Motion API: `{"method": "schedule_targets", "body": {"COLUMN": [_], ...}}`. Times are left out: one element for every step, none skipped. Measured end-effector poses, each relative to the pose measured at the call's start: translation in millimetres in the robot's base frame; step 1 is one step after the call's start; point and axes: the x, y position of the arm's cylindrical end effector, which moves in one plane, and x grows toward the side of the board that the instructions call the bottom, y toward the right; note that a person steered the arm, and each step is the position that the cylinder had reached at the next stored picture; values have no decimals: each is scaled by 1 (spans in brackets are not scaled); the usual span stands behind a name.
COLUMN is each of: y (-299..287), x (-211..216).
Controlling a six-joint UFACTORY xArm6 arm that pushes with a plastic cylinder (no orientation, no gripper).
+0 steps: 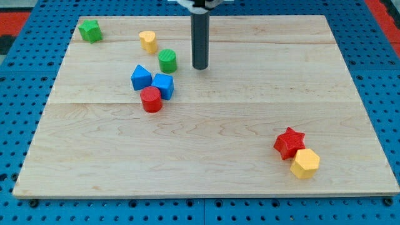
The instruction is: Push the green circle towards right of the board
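Observation:
The green circle is a short green cylinder standing in the upper left-middle of the wooden board. My tip rests on the board just to the right of the green circle, a small gap apart and not touching it. The dark rod comes down from the view's top.
A yellow heart-like block lies up-left of the green circle. Two blue blocks and a red cylinder cluster below it. A green star-like block sits at the top left. A red star and yellow hexagon lie at the bottom right.

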Motion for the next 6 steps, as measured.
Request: {"method": "schedule_targets", "body": {"y": [-95,-113,-90,-35,-4,-74], "x": [0,-33,-17,4,-18,-79]}}
